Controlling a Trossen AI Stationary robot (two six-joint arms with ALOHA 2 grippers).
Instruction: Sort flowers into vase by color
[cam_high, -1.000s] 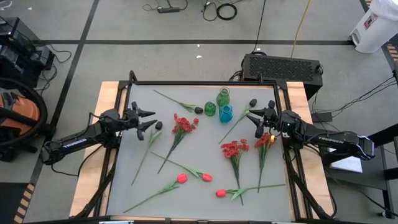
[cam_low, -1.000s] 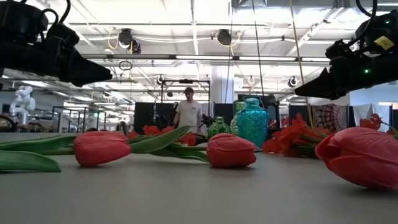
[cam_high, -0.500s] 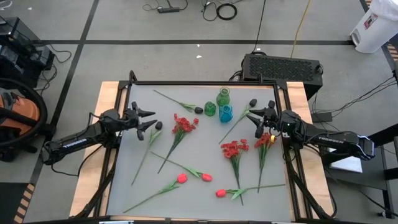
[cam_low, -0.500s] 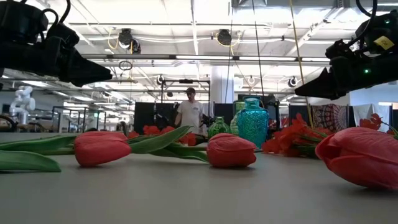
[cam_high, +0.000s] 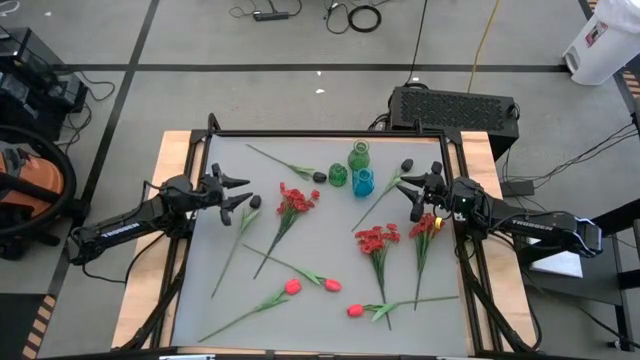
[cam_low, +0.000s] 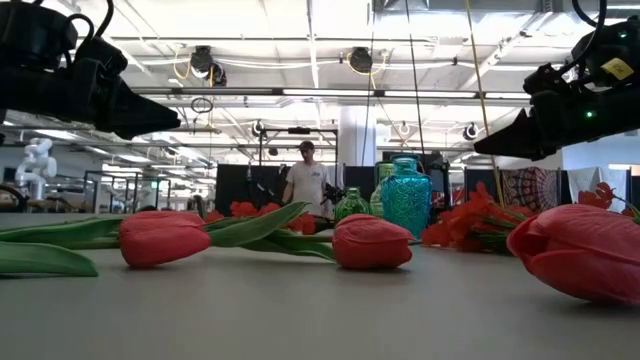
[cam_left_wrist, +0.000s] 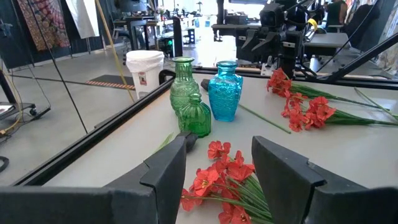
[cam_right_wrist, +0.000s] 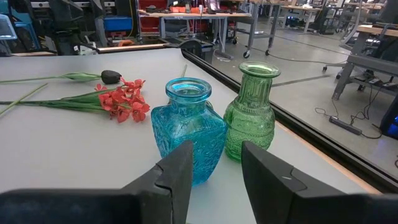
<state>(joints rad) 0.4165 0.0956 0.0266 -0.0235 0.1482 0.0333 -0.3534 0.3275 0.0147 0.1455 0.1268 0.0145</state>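
Three glass vases stand near the table's far edge: a tall green one (cam_high: 360, 155), a small green one (cam_high: 338, 175) and a blue one (cam_high: 363, 182). The flowers lie flat on the table: red clusters (cam_high: 297, 198) (cam_high: 377, 238) (cam_high: 428, 224), pinkish-red tulip buds (cam_high: 292, 286) (cam_high: 331, 285) (cam_high: 354, 310), and dark buds (cam_high: 319, 176) (cam_high: 406, 165) (cam_high: 254, 201). My left gripper (cam_high: 240, 193) hovers open at the table's left side, pointing at the nearest red cluster (cam_left_wrist: 217, 171). At the right side my right gripper (cam_high: 412, 197) hovers open, facing the blue vase (cam_right_wrist: 188, 134). Both are empty.
A raised black frame (cam_high: 325, 134) runs around the table top. The flower stems cross one another in the table's middle and near part. Beyond the far edge, a person (cam_low: 305, 180) stands in the room. A black box (cam_high: 455, 105) sits behind the table.
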